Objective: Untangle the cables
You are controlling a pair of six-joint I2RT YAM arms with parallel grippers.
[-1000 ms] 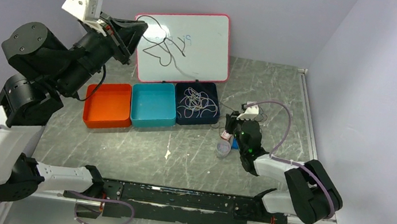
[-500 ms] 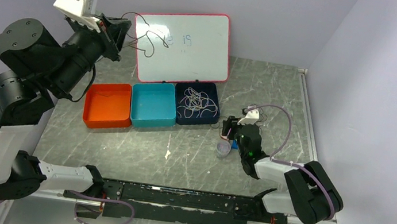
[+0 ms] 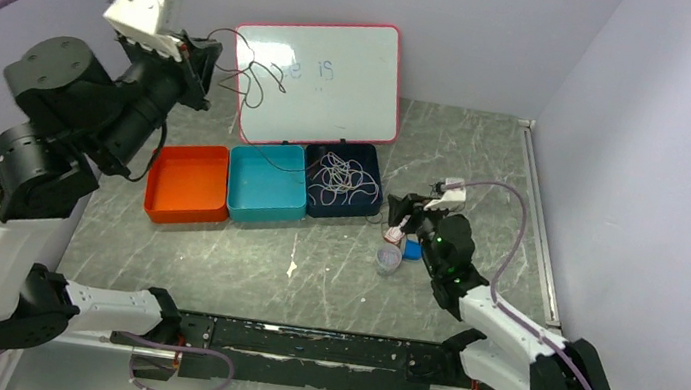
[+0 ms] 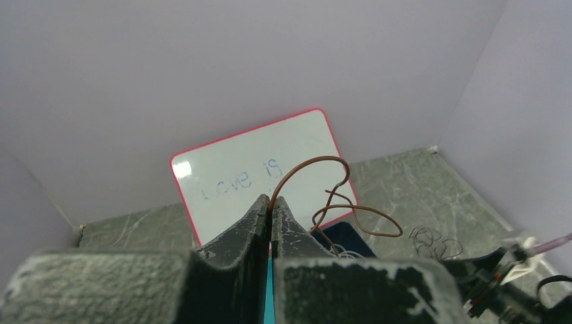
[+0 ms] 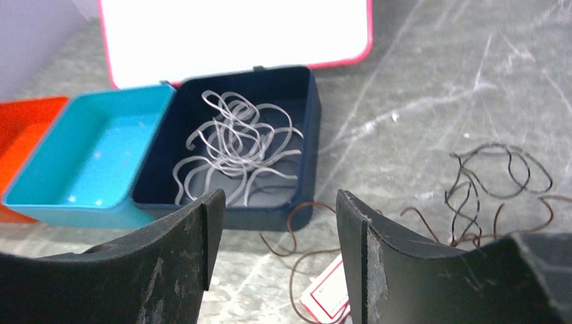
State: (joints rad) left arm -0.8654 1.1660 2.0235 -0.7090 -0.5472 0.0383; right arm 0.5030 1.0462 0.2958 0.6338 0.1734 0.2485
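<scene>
Pinching a brown cable (image 4: 317, 158) in shut jaws of left gripper (image 4: 271, 202), held high, likely to draw it from the cable tangle (image 5: 465, 181) on the counter (image 5: 438, 81) beside navy bin (image 5: 309, 108), with right gripper (image 5: 276, 206) jaws wide above it.

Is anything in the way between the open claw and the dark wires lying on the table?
Nothing visible is. The right gripper is open, and the brown cable lies on the table right between its fingers in the wrist view. The black cables lie off to the side, also uncovered.
</scene>
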